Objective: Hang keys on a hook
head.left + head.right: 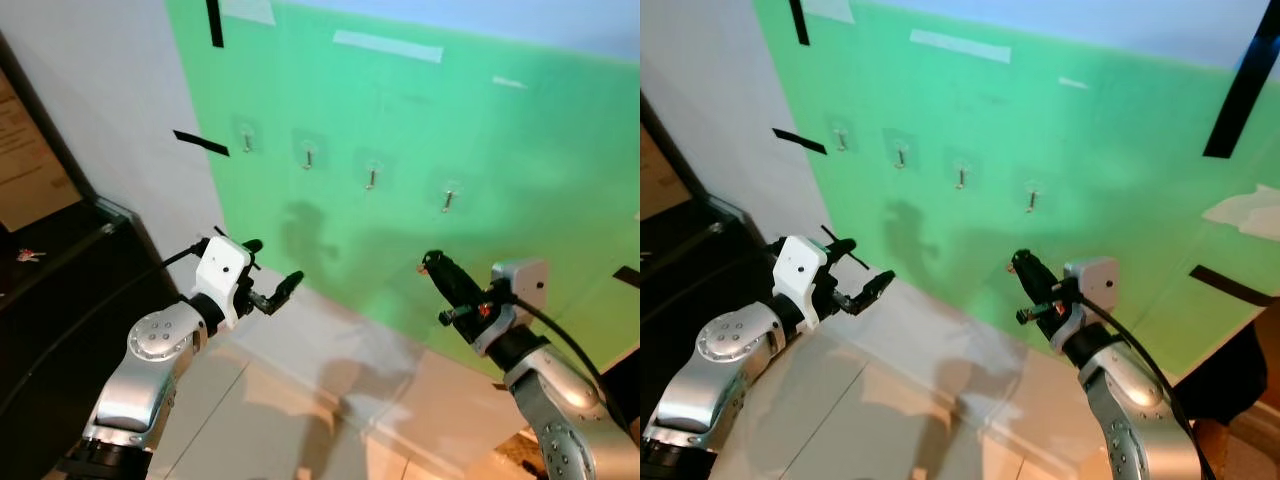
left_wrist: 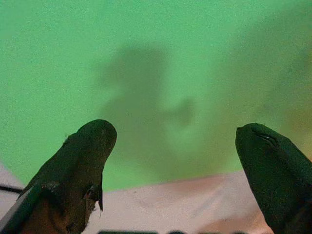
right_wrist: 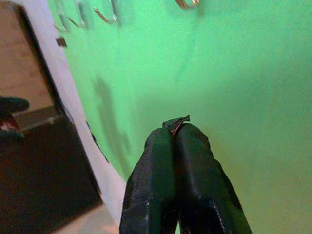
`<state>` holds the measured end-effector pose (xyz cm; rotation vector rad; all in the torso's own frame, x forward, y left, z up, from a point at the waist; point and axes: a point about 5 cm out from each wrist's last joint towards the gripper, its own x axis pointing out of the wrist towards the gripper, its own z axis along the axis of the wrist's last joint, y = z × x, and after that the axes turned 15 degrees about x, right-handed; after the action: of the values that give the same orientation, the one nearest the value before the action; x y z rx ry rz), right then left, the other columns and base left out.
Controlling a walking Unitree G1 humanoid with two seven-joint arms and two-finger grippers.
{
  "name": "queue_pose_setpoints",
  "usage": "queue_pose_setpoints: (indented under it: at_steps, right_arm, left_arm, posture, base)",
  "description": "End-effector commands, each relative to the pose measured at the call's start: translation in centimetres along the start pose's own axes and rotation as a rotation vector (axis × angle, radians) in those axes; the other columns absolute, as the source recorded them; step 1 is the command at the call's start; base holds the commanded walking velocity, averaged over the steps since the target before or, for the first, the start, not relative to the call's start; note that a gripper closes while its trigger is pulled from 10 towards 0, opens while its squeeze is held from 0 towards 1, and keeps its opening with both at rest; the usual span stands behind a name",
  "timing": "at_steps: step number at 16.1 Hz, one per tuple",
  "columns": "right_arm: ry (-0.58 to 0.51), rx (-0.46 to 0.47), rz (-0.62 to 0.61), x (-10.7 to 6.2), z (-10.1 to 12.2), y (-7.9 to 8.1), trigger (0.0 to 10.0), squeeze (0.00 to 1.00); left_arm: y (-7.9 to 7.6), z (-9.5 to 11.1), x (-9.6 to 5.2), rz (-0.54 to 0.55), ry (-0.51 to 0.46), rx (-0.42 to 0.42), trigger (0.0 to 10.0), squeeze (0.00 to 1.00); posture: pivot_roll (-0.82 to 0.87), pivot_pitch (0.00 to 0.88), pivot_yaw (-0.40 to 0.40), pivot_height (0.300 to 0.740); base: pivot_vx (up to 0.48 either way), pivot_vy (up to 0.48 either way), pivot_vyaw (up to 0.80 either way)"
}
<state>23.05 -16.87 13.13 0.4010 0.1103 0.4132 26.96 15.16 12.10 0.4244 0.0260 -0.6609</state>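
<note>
Four small metal hooks hang in a row on a green board (image 1: 480, 130); the nearest to my right gripper is the rightmost hook (image 1: 449, 198). My right gripper (image 1: 432, 258) is shut, points up at the board below that hook, and no keys show between its fingers (image 3: 161, 146). My left gripper (image 1: 274, 262) is open and empty, held in front of the board's lower left part. A small red and pale object (image 1: 28, 255), possibly the keys, lies on the dark cabinet (image 1: 60, 300) at far left.
Black tape strips (image 1: 200, 143) and a white tape strip (image 1: 388, 45) are stuck on the wall and board. The dark cabinet stands close beside my left arm. Pale floor tiles (image 1: 300, 420) lie below the board.
</note>
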Motion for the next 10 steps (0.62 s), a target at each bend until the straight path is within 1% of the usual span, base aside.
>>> queue_pose_setpoints:
  at_steps: [1,3,5,8,10]
  right_arm:
    - [-0.026,0.008,0.028,0.3,0.8,0.5,10.0,0.0]
    - [-0.038,0.003,0.074,0.7,1.5,1.3,10.0,0.0]
    - [-0.053,0.006,0.068,0.8,1.8,1.3,10.0,0.0]
    - [-0.1,0.036,0.046,0.3,2.8,0.9,10.0,0.0]
    - [-0.101,0.045,0.088,-0.3,3.1,1.1,10.0,0.0]
  left_arm:
    - [-0.1,0.5,0.0,-0.036,-0.017,-0.004,10.0,0.0]
    - [-0.5,1.4,0.0,-0.13,-0.077,-0.036,10.0,0.0]
    - [-0.7,1.6,0.0,-0.174,-0.091,-0.041,10.0,0.0]
    - [-1.4,2.0,-0.5,-0.291,-0.111,-0.087,10.0,0.0]
    - [-1.8,2.3,-0.8,-0.365,-0.124,-0.127,10.0,0.0]
  posture:
    - [-0.12,0.0,0.047,0.74]
    - [-0.12,0.0,0.046,0.74]
    - [-0.12,0.0,0.046,0.74]
    - [-0.12,0.0,0.047,0.74]
    - [-0.12,0.0,0.05,0.74]
  base:
    - [0.0,0.0,0.0]
    - [0.0,0.0,0.0]
    - [0.0,0.0,0.0]
    - [0.0,0.0,0.0]
    - [0.0,0.0,0.0]
